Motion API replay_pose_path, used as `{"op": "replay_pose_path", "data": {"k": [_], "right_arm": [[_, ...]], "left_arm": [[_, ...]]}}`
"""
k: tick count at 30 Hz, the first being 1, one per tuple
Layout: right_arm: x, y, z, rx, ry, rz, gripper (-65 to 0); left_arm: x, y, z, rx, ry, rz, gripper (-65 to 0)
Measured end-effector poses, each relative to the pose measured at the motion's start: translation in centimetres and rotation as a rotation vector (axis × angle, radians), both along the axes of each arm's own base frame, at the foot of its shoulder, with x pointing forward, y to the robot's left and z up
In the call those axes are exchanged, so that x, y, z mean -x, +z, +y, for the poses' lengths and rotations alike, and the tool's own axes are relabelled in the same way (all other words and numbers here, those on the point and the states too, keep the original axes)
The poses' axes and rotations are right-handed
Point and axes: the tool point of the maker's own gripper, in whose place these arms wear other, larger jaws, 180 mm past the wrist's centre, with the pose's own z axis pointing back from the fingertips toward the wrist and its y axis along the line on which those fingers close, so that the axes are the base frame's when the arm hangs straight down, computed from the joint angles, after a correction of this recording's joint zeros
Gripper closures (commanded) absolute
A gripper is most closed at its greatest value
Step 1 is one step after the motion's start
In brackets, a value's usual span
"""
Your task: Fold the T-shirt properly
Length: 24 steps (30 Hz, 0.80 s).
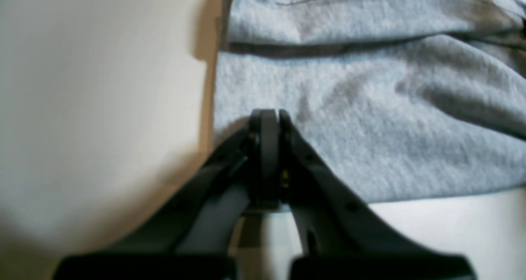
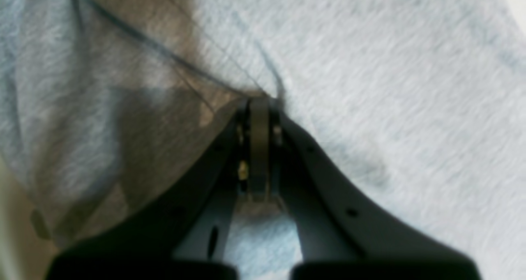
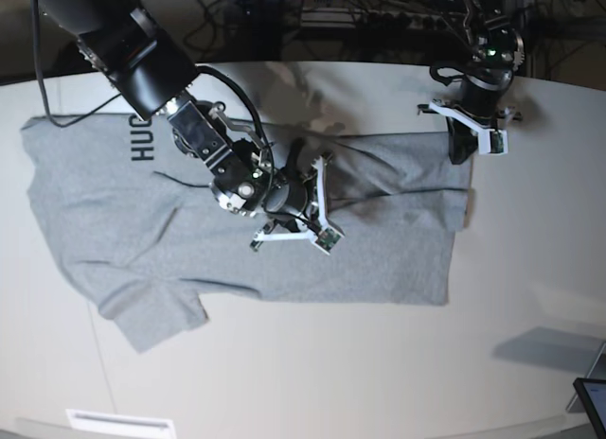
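Spread across the white table (image 3: 530, 307), partly folded: a soft, limp, light grey T-shirt (image 3: 246, 259), likely to sag and crease, best pinched at hem corners or edges, with left gripper (image 1: 269, 115) and right gripper (image 2: 259, 103) both closed above its cloth.

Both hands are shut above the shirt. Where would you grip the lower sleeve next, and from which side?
Judging by the base view, take the T-shirt at the lower sleeve's cuff edge, from the near table side. There the edge lies free and flat on bare table.
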Motion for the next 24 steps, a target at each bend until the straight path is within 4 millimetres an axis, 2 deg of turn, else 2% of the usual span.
{"op": "replay_pose_path", "data": {"k": [4,9,14,17,19,21,24], "right_arm": [[-0.6,0.3,0.2,-0.006,0.029,-0.021,0.0],[-3.4,2.6,0.0,-0.013,0.029,-0.102,0.0],[-4.3,3.6,-0.1,-0.014,0.03,-0.131,0.0],[-3.5,4.3,-0.6,0.053,0.036,-0.107,0.0],[-2.6,5.5,-0.5,0.074,0.041,-0.106,0.0],[-1.3,7.1,0.0,0.055,0.049,-0.116,0.0],[1.1,7.8,0.5,0.038,0.066,-0.098,0.0]], "left_arm": [[0.0,0.0,0.1,-0.003,0.0,0.001,0.0],[0.0,0.0,0.1,-0.003,0.0,0.001,0.0],[0.1,0.0,0.1,-0.004,0.002,0.003,0.0],[0.2,-0.1,0.2,-0.005,0.003,0.004,0.0],[0.2,-0.1,0.2,-0.005,0.003,0.005,0.0],[0.1,0.0,0.3,-0.006,0.004,0.004,0.0],[0.1,0.0,0.2,-0.009,-0.001,0.005,0.0]]}}
